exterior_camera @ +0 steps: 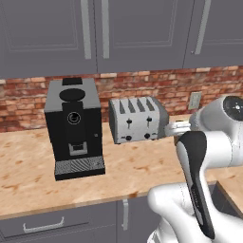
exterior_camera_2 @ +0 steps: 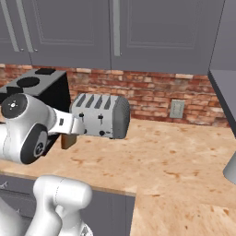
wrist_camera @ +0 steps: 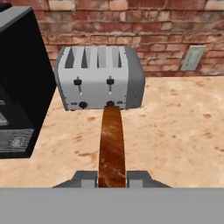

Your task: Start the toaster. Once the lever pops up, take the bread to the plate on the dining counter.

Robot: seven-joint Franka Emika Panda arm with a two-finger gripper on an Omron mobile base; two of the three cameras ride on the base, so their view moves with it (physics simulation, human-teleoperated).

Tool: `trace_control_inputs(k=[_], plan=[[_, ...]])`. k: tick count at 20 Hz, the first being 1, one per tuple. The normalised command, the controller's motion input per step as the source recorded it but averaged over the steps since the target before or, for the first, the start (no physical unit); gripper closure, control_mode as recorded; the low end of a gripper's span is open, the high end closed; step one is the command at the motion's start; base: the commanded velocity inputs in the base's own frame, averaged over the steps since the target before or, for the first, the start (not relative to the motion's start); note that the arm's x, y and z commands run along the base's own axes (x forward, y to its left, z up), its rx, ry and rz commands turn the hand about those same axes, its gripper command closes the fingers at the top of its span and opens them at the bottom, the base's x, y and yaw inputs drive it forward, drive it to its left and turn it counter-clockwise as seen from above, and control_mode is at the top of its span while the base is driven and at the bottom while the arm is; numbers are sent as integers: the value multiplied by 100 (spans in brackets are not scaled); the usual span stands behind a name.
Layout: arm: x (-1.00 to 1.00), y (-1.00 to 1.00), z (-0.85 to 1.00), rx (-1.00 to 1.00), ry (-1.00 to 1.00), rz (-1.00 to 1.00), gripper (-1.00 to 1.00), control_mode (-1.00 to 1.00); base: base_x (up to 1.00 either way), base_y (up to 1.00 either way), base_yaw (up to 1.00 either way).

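Hand view: gripper (wrist_camera: pixel 112 177) pinches the bread (wrist_camera: pixel 111 144) edge-on between its two finger tips, the slice reaching toward 12 o'clock, its far end near the toaster's (wrist_camera: pixel 99 78) front. Bread is a thin slice, dark brown crust edge facing the camera, mottled orange-brown. Judged light, fairly stiff when toasted, crumbly; firm squeeze risks cracking it. Best held low across the flat faces, as now. Toaster sits on the wall counter (wrist_camera: pixel 175 127), coffee machine (wrist_camera: pixel 17 83) at its 9 o'clock, both levers up.
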Motion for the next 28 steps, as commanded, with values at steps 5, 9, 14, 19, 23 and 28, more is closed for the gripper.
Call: trace_control_inputs(k=[5,9,14,19,23,28], plan=[[-24,0,0,0,-9,0,100,-100,0,0,0],[-11,0,0,0,-17,0,100,-100,0,0,0],[-16,0,0,0,-8,0,100,-100,0,0,0],[-16,0,0,0,0,0,100,100,-13,0,0],[0,0,0,0,0,0,100,100,-38,12,1],[0,0,0,0,0,0,100,100,-44,40,27]])
